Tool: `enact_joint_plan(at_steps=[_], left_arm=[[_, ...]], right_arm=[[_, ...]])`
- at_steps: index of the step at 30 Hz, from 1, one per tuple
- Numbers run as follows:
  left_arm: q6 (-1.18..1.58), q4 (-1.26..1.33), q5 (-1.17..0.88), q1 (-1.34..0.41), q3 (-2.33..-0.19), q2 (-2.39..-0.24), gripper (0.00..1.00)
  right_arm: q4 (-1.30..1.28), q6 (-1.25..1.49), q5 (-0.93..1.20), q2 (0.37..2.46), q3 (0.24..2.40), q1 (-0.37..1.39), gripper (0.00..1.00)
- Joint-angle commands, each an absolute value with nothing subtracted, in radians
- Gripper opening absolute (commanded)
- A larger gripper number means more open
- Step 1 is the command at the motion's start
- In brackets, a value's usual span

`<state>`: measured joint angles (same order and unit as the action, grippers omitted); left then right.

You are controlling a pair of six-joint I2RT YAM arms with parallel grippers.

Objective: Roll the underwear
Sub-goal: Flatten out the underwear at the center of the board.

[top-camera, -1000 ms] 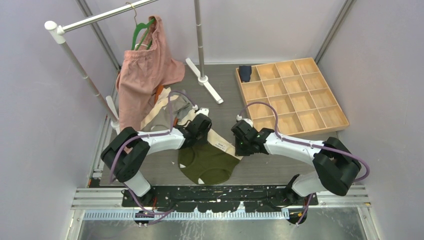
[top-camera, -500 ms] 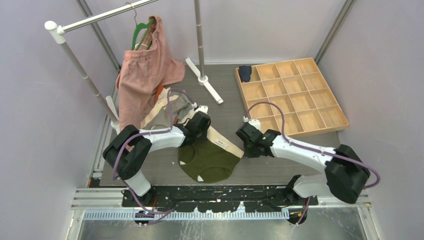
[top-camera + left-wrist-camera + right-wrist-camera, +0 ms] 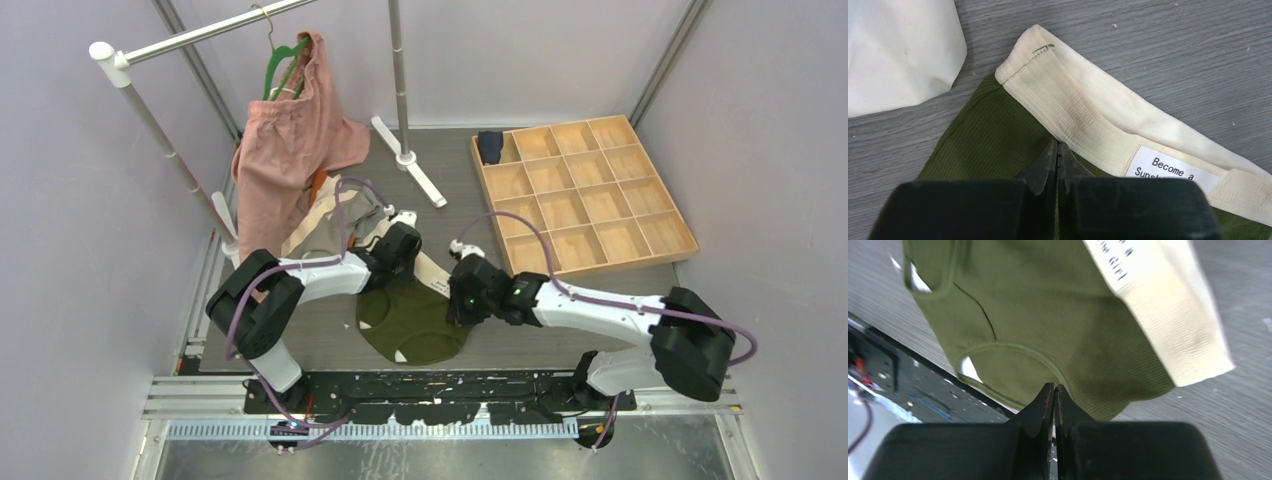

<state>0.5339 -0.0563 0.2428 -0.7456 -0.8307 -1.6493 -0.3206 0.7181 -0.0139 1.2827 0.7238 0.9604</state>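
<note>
The left gripper (image 3: 1057, 152) is clenched, its two black fingers pressed flat together with no gap. Its tips are sitting on the olive green ribbed boxer briefs (image 3: 412, 322), just near of the wide cream waistband (image 3: 1108, 125). Whether any cloth is pinched between them cannot be told. The right gripper (image 3: 1054, 390) is clenched too, its tips pointing at the olive cloth beside a curved leg hem, and that view is blurred.

The briefs are lying flat on the grey wood-grain table (image 3: 470, 200), between the two grippers. The waistband is running along their far side and the leg openings are lying close to the table's near edge. A heap of cream and grey garments (image 3: 335, 222) is lying just to the far left of them. Bare table is opening to the right, up to the compartmented wooden tray (image 3: 585, 262).

The left arm is folding with its elbow out to the left and its forearm reaching right. The right arm is stretching low to the left, with its elbow out to the right.
</note>
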Motion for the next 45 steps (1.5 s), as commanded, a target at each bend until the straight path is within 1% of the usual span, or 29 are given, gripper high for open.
enact_joint_plan(at_steps=[1,5,8,18,20,22,25,28,30,32,34,36,39,42,45], left_arm=[[0.515,-0.04,0.247,-0.738,-0.858,-1.671,0.01],[0.513,-0.04,0.247,-0.736,-0.863,-1.681,0.01],[0.512,-0.037,0.246,-0.733,-0.866,-1.69,0.01],[0.503,-0.035,0.242,-0.729,-0.885,-1.72,0.01],[0.501,-0.031,0.236,-0.729,-0.885,-1.725,0.01],[0.499,-0.03,0.229,-0.729,-0.889,-1.726,0.01],[0.487,-0.029,0.215,-0.729,-0.895,-1.713,0.01],[0.465,-0.037,0.186,-0.729,-0.911,-1.671,0.01],[0.445,-0.047,0.151,-0.729,-0.931,-1.641,0.01],[0.43,-0.066,0.118,-0.729,-0.948,-1.61,0.01],[0.425,-0.079,0.096,-0.729,-0.95,-1.572,0.01],[0.427,-0.089,0.091,-0.729,-0.936,-1.525,0.05],[0.442,-0.109,0.111,-0.729,-0.897,-1.443,0.14],[0.467,-0.137,0.138,-0.729,-0.844,-1.363,0.19],[0.523,-0.191,0.198,-0.727,-0.787,-1.282,0.24]], right_arm=[[-0.303,0.742,-0.102,1.354,0.732,1.031,0.08],[-0.356,0.765,-0.184,1.389,0.717,1.051,0.08],[-0.392,0.778,-0.193,1.409,0.703,1.064,0.08],[-0.396,0.812,-0.033,1.406,0.641,1.158,0.08],[-0.41,0.801,0.017,1.377,0.644,1.172,0.09],[-0.448,0.786,0.014,1.305,0.658,1.179,0.09],[-0.531,0.758,-0.13,1.167,0.707,1.179,0.09],[-0.566,0.725,-0.3,1.05,0.754,1.176,0.19],[-0.558,0.703,-0.383,1.007,0.772,1.171,0.25],[-0.574,0.699,-0.454,1.0,0.793,1.155,0.38],[-0.604,0.717,-0.496,1.015,0.819,1.124,0.47],[-0.619,0.726,-0.454,1.041,0.827,1.07,0.49],[-0.606,0.743,-0.321,1.071,0.815,0.963,0.5],[-0.554,0.738,-0.218,1.079,0.78,0.88,0.5],[-0.536,0.693,-0.137,1.126,0.795,0.833,0.49]])
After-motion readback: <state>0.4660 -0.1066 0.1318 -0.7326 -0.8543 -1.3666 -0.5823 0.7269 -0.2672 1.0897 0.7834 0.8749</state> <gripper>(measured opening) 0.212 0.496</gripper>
